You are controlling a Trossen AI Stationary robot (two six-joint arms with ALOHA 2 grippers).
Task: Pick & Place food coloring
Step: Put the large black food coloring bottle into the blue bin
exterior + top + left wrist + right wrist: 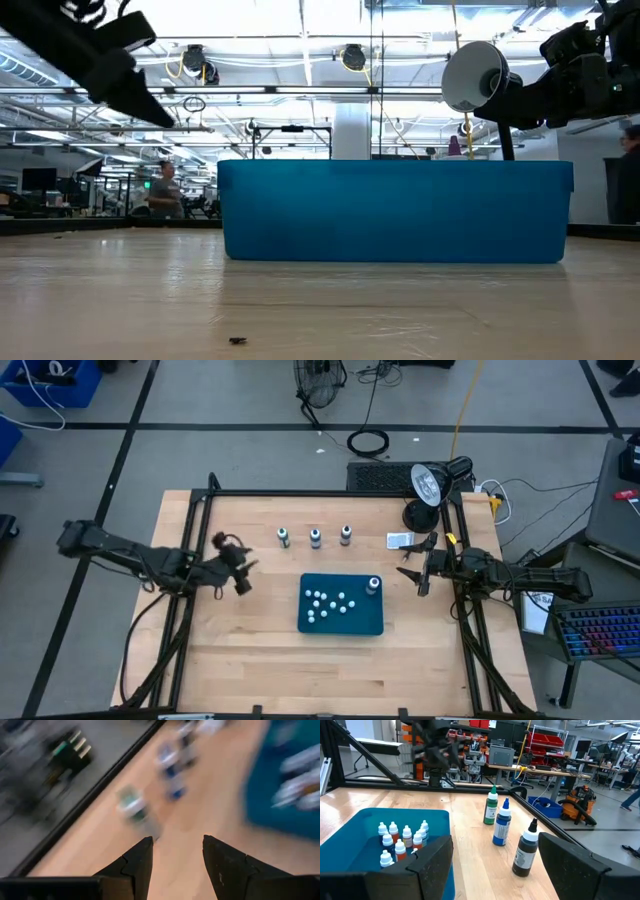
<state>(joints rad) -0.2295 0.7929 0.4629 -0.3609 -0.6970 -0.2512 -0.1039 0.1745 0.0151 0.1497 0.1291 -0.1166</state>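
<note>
High view shows three food coloring bottles (pixel 315 537) upright in a row on the counter (pixel 250 650) beyond the blue bin (pixel 340 622), which already holds several; left claw (pixel 236 568) released near the green bottle (pixel 284 538); right claw (pixel 417 570) released, waiting beside the bin.

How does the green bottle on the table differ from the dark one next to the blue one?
The green bottle has a green cap and green body; the dark bottle has a black tip over a white collar and a near-black body. In the right wrist view the green bottle stands farthest from that camera, the dark bottle nearest. Both stand upright on the bare table, outside the blue bin.
</note>
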